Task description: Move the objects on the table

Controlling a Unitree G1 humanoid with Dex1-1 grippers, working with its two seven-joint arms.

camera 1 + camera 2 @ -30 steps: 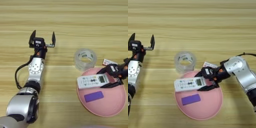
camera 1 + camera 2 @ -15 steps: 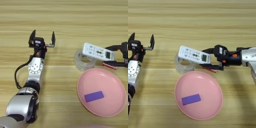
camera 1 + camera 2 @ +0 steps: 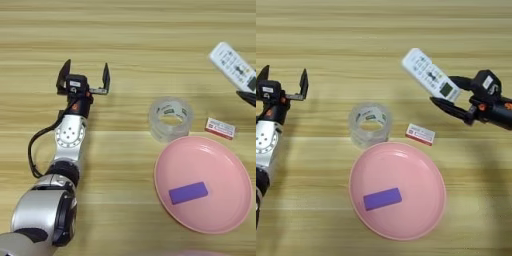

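Right eye view: my right end effector [image 3: 452, 93] grasps the white remote [image 3: 430, 75], green screen near my fingers, raised over the table [image 3: 356, 30] at far right. My left end effector [image 3: 85, 78] rests released, far left. Clear tape roll [image 3: 370, 123] and white-and-red box [image 3: 420, 134] lie beside the pink plate [image 3: 426, 165].

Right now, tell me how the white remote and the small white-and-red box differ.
The white remote is long, with buttons and a green screen; the white-and-red box is short and printed with text. The remote sits at the fingertips of the right gripper, at an angle; the box lies flat on the table to the right of the tape roll, near the pink plate. Both are flat and mostly white.
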